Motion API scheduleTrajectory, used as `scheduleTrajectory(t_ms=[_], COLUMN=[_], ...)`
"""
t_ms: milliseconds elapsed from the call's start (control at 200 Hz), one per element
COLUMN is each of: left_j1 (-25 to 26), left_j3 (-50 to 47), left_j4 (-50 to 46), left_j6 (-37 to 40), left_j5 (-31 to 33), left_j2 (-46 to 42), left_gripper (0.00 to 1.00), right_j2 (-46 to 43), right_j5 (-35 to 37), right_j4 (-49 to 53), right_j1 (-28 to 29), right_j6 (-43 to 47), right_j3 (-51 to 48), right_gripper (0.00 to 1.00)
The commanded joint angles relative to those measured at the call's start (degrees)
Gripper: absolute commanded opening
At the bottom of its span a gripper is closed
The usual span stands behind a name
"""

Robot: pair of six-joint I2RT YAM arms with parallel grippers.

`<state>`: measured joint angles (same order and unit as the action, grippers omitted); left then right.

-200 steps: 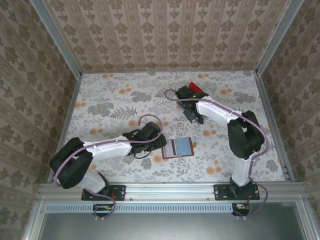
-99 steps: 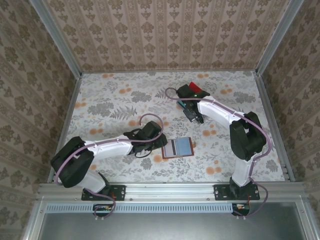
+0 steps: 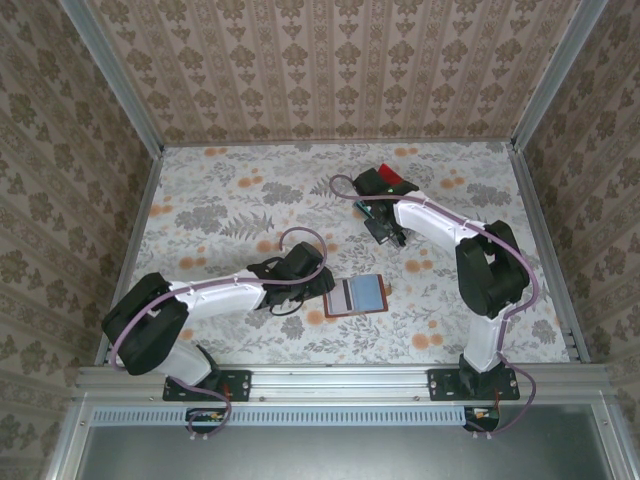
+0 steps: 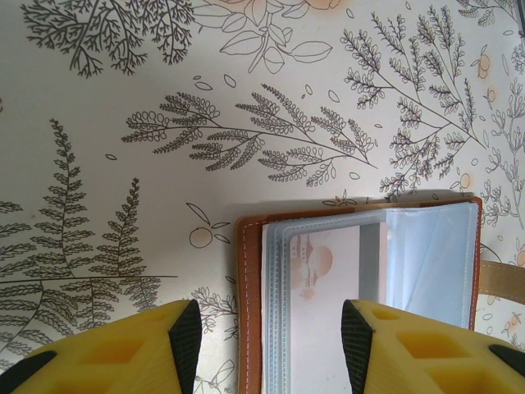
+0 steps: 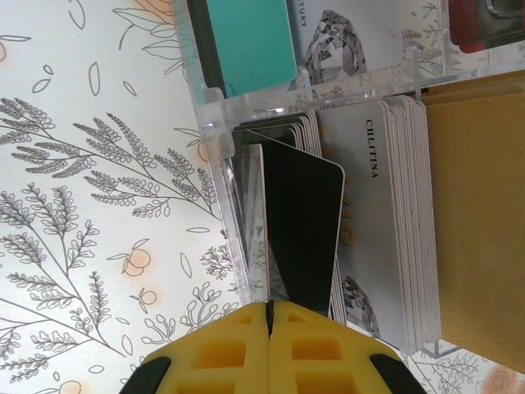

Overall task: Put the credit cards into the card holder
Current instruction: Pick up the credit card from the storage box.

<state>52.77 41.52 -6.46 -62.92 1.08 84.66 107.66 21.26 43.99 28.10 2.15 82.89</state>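
The card holder (image 3: 357, 297) lies open on the floral table, brown cover down. In the left wrist view its brown edge (image 4: 248, 295) frames clear sleeves, and a pale card with a pink print (image 4: 328, 312) sits in one. My left gripper (image 4: 271, 349) hovers open over the holder's left half, with nothing between its fingers; it stands just left of the holder (image 3: 318, 285). My right gripper (image 5: 269, 308) is shut on a thin credit card (image 5: 263, 222), seen edge-on. The card's far end stands among other credit cards (image 5: 385, 230) in a clear rack.
The clear plastic rack (image 5: 205, 107) stands at the back right of the table (image 3: 385, 182), holding a black card (image 5: 308, 222), a teal piece (image 5: 250, 41) and a red one (image 3: 393, 178). A tan surface (image 5: 480, 222) lies beside the card stack. Patterned walls enclose the table.
The right gripper has edged slightly toward the rack, still shut. The left arm has crept a little toward the card holder, then held still.
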Motion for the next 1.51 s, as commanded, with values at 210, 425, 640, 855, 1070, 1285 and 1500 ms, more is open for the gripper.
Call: scheduleTrajectory(t_ms=[210, 425, 640, 855, 1070, 1285, 1500], left_j1=[-0.18, -0.13, -0.09, -0.12, -0.13, -0.61, -0.76], left_j3=[0.41, 0.38, 0.57, 0.54, 0.93, 1.07, 1.00], left_j4=[-0.57, -0.57, -0.51, -0.32, -1.25, -2.39, -2.40], left_j6=[0.97, 0.99, 1.08, 0.85, 1.04, 1.17, 0.21], left_j5=[-0.20, -0.13, -0.27, -0.04, 0.93, 2.09, 1.42], left_j2=[-0.25, -0.27, 0.02, -0.33, -2.40, -5.72, -7.00], left_gripper=[0.51, 0.51, 0.51, 0.51, 0.52, 0.52, 0.52], right_j2=[-2.37, -2.87, -3.82, -6.71, -9.97, -11.81, -14.47], right_j5=[-3.83, -8.14, -8.70, -12.02, -17.30, -20.35, -22.99], right_j4=[3.03, 3.47, 3.75, 4.53, 6.72, 9.67, 7.19], right_j1=[-1.00, -2.52, -2.96, -3.55, -5.01, -6.21, -6.00], right_j6=[-1.01, -2.24, -2.24, -3.96, -10.96, -26.85, -41.44], right_j3=[2.44, 2.66, 2.67, 1.68, 1.67, 1.40, -2.63], right_gripper=[0.00, 0.00, 0.00, 0.00, 0.00, 0.00, 0.00])
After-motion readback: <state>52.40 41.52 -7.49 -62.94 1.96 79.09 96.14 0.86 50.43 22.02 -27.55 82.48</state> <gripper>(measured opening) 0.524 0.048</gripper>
